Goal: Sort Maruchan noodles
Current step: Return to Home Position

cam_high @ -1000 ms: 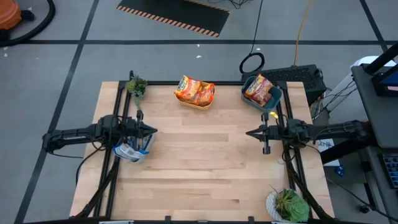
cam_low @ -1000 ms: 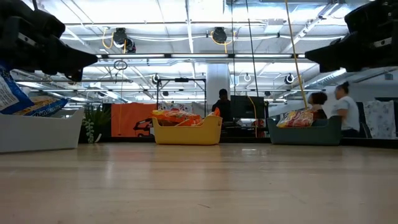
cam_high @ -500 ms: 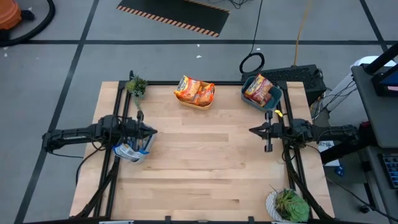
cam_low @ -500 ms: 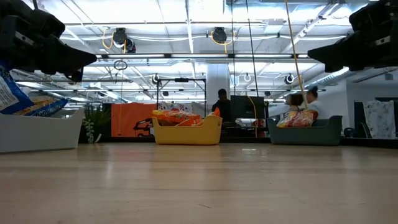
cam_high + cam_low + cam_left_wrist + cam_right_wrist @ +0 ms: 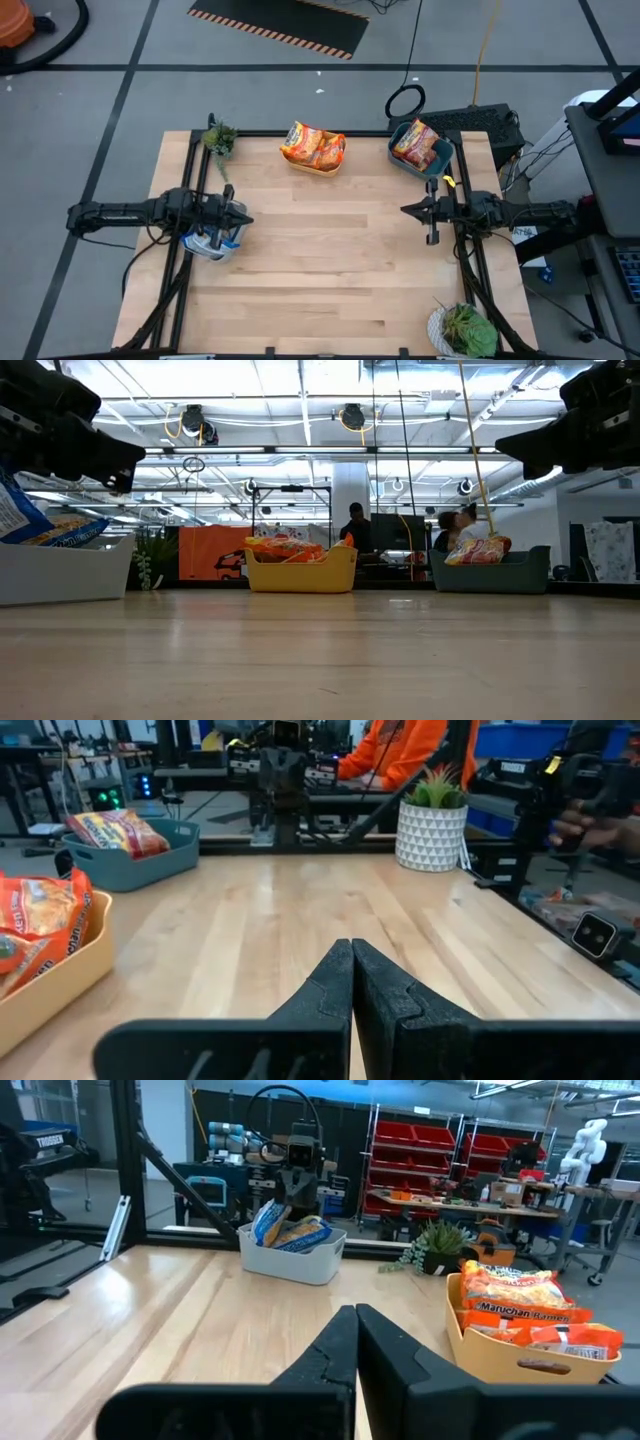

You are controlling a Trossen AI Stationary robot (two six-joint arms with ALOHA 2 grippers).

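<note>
Orange noodle packets [image 5: 313,145] lie in a yellow bin [image 5: 326,167] at the far edge's middle. Red-brown packets [image 5: 415,143] fill a teal bin [image 5: 444,156] at the far right. Blue-and-yellow packets [image 5: 285,1225] sit in a white-grey bin [image 5: 215,248] at the left edge. My left gripper [image 5: 246,217] hovers shut above that bin's inner side, its fingertips [image 5: 352,946] closed together on nothing. My right gripper [image 5: 404,210] hovers shut near the right edge, just nearer than the teal bin, and its fingertips [image 5: 355,1312] are empty too.
A small plant [image 5: 219,138] stands at the far left corner. A potted plant in a white pot [image 5: 462,329] stands at the near right corner. Bare wood [image 5: 320,260] spans the table's middle and near part. People move in the room behind [image 5: 455,525].
My right gripper has drawn back slightly toward the table's right edge, staying shut. My left gripper has moved a little toward the near edge, still shut. The bins and packets have not moved. People in the background have walked across.
</note>
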